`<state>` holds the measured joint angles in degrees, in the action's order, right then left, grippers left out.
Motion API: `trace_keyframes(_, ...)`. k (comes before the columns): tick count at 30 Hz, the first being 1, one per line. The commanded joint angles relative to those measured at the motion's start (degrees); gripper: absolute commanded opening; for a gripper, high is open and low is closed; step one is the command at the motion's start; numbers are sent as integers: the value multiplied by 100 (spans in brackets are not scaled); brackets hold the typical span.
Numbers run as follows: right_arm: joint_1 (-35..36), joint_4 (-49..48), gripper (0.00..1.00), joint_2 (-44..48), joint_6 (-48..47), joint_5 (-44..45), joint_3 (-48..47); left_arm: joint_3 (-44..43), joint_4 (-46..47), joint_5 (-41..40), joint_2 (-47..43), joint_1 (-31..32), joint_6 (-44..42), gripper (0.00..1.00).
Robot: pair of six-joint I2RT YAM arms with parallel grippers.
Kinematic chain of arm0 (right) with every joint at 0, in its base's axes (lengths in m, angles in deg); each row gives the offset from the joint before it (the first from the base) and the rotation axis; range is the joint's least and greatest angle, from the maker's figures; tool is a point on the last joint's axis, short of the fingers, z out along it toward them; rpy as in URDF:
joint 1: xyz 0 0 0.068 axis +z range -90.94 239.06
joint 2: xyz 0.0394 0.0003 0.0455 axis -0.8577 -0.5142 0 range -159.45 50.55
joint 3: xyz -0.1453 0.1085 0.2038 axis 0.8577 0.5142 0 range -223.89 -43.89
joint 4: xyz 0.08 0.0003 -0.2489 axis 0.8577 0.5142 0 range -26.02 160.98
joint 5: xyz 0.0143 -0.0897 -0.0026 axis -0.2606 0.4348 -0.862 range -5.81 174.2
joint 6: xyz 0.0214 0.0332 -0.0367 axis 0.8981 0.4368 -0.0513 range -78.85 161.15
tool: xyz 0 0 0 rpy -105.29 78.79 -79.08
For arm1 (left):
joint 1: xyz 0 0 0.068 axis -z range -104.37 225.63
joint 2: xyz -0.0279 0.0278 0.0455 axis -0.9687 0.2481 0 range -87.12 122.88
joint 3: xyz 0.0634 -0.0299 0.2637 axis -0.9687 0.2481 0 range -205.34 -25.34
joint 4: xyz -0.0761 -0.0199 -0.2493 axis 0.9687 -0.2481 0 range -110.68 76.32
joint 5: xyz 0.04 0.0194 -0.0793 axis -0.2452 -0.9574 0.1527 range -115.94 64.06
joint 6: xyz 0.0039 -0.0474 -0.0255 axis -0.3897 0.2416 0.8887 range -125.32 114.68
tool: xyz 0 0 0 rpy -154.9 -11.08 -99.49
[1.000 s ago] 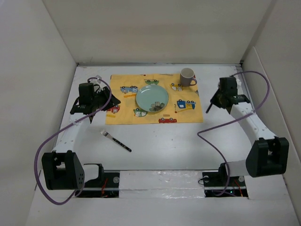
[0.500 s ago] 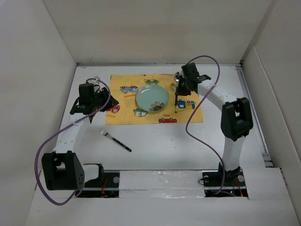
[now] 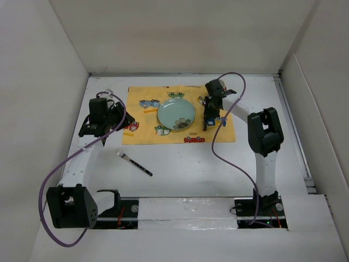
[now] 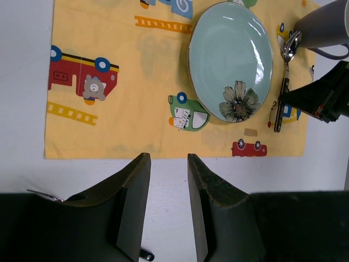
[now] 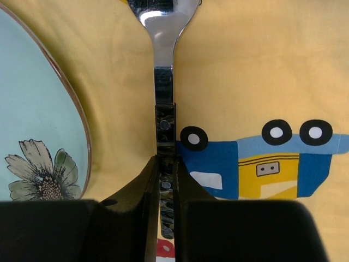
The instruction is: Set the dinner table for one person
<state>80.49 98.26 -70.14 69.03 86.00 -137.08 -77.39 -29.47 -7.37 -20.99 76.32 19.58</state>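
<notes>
The white dinner table [image 3: 180,169] carries a yellow car-print placemat [image 3: 143,134]. On the mat are a pale green flowered plate [image 3: 175,114] and a grey mug [image 3: 216,85], partly hidden by my right arm. My right gripper [image 3: 208,123] is shut on the dark handle of a spoon [image 5: 164,71], which lies along the mat just right of the plate [image 5: 38,125], bowl towards the mug. My left gripper [image 4: 168,164] is open and empty above the mat's [image 4: 109,120] left edge. A fork [image 3: 134,162] lies on the table in front of the mat.
White panel walls [image 3: 49,82] close in the table on the left, back and right. The arm bases and cables are at the near edge [image 3: 185,210]. The left wrist view also shows the plate [image 4: 229,54], the mug [image 4: 322,27] and the spoon [image 4: 284,82].
My right arm has swung from the table's right side to the placemat and set the spoon down beside the plate's right rim. My left arm has barely moved.
</notes>
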Motion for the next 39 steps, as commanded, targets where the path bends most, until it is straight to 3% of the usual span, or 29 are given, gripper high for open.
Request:
trace_keyframes(1,151,87,18,80,-134,259,-182,29,-29,-55,-197,19,-74,31)
trace_keyframes(5,151,158,34,325,-212,312,-112,-68,-91,-29,-223,19,-100,31)
trace_keyframes(6,203,175,42,526,-265,399,-60,-138,-108,-29,-241,19,-126,31)
trace_keyframes(10,369,280,45,1028,-397,444,-7,-357,-222,24,-285,19,-135,31)
trace_keyframes(11,423,281,44,1342,-467,426,81,-419,-257,68,-328,19,-135,31)
trace_keyframes(13,694,176,19,1634,-468,165,247,-655,-275,217,-381,19,-91,29)
trace_keyframes(14,826,80,7,1888,-459,-29,361,-770,-301,261,-425,19,-30,24)
trace_keyframes(15,1158,-191,0,2073,-407,-501,780,-963,-319,366,-460,19,40,11)
trace_keyframes(16,1162,-368,0,2075,-406,-679,784,-1060,-319,410,-460,19,41,11)
trace_keyframes(17,1579,-552,0,2136,-275,-847,932,-1166,-337,463,-530,19,84,0)
trace_keyframes(21,2689,-1458,0,2041,15,-884,1382,-1605,-529,701,-733,19,199,0)
trace_keyframes(23,3049,-1670,15,1891,33,-893,1277,-1825,-784,639,-864,19,208,0)
trace_keyframes(24,3382,-1853,35,1708,7,-849,1251,-1878,-794,570,-917,19,242,0)
trace_keyframes(25,3542,-1933,42,1584,-28,-883,1181,-1887,-803,578,-961,19,260,2)
trace_keyframes(27,3971,-1908,57,1294,-203,-857,962,-1914,-663,613,-1067,19,287,18)
trace_keyframes(30,4368,-1505,60,636,-493,-480,321,-2221,-583,587,-1032,19,234,27)
trace_keyframes(34,4738,-960,60,-121,-661,196,-366,-2739,-723,516,-900,19,85,29)
trace_keyframes(39,4739,-670,59,-920,-696,803,-972,-2714,-601,770,-847,19,128,29)
